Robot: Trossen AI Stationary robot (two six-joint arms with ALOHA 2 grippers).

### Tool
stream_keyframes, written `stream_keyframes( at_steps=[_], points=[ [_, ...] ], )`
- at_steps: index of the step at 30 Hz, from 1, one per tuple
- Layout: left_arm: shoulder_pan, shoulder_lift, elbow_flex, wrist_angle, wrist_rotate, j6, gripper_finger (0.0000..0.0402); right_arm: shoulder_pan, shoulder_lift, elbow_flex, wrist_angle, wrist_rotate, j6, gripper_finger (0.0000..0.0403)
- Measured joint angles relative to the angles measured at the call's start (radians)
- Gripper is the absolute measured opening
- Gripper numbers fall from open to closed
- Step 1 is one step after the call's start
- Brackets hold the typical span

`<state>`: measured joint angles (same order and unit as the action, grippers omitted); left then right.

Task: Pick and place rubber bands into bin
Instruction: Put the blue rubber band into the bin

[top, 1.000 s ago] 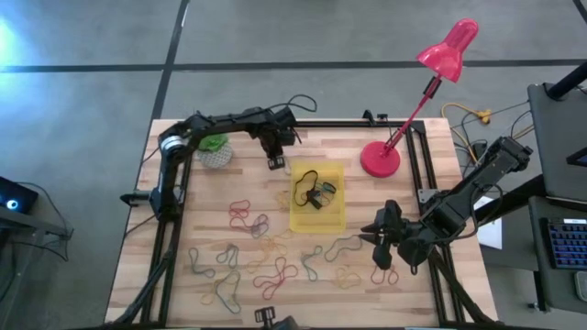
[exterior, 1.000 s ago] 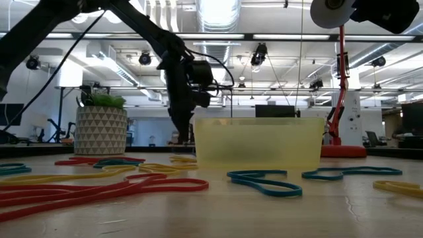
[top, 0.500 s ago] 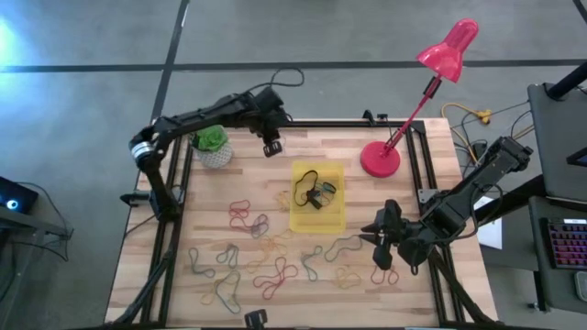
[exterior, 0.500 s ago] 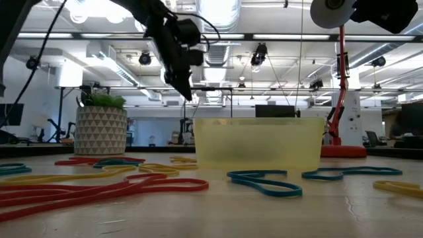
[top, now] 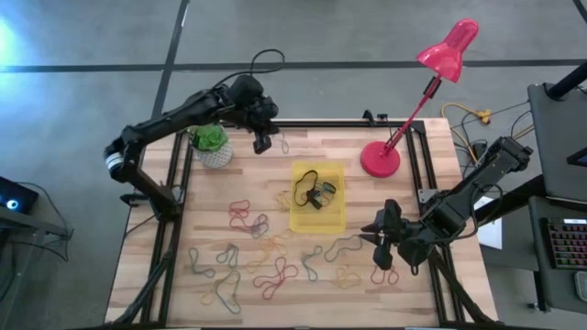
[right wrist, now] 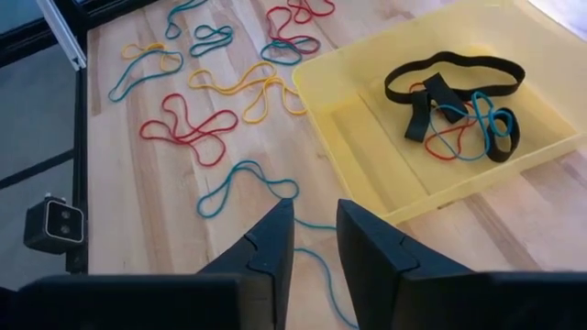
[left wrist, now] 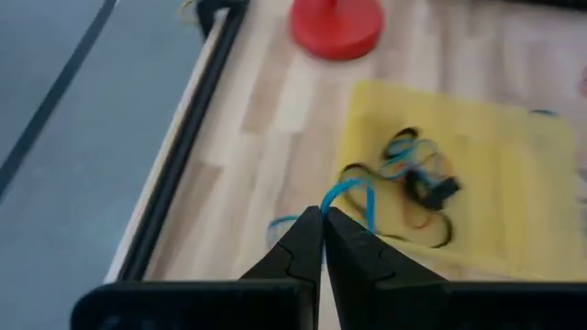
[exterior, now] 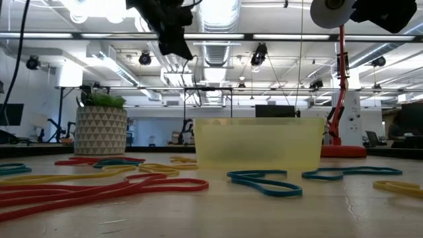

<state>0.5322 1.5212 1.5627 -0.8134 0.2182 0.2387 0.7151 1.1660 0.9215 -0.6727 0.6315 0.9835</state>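
The bin (top: 318, 197) is a shallow yellow tray mid-table holding black, blue and red rubber bands (right wrist: 459, 105). Many more coloured rubber bands (top: 266, 261) lie loose on the wood near it, toward the near edge. My left gripper (top: 263, 140) is raised high over the far-left part of the table, beside the bin's far-left corner, shut on a blue rubber band (left wrist: 347, 194). My right gripper (top: 371, 240) waits raised near the bin's right near corner, its fingers (right wrist: 275, 234) a little apart over a blue band (right wrist: 243, 179). My left gripper pinches a thin blue rubber band between its fingertips (left wrist: 312, 225). The strand (left wrist: 335, 195) comes out right at the tips and loops beyond them, slack. The gripper is well above the table in the low view (exterior: 175, 36), so the band is lifted clear.
A small white pot with a green plant (top: 213, 147) stands just left of my left gripper. A red desk lamp's base (top: 380, 159) sits at the far right, its head leaning out past the edge. Black frame rails run along the table's edges.
My left gripper has risen from table height by the bin's far-left corner to high above the table, drifting toward the far-left edge, and the arm has swung outward. It stays shut, and the blue band has come up with it. My right arm has kept still.
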Motion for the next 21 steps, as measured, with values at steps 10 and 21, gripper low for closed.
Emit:
stream_keyframes(
  at_steps=[10, 21],
  points=[
    [-0.138, 0.009, -0.020, 0.094, 0.026, -0.086, 0.0000, 0.000, 0.000, 0.000, 0.000, 0.028, -0.019, 0.0072],
    [-0.263, 0.098, -0.032, 0.272, 0.017, -0.206, 0.0000, 0.000, -0.001, 0.000, 0.008, 0.050, -0.015, 0.0068]
  ],
)
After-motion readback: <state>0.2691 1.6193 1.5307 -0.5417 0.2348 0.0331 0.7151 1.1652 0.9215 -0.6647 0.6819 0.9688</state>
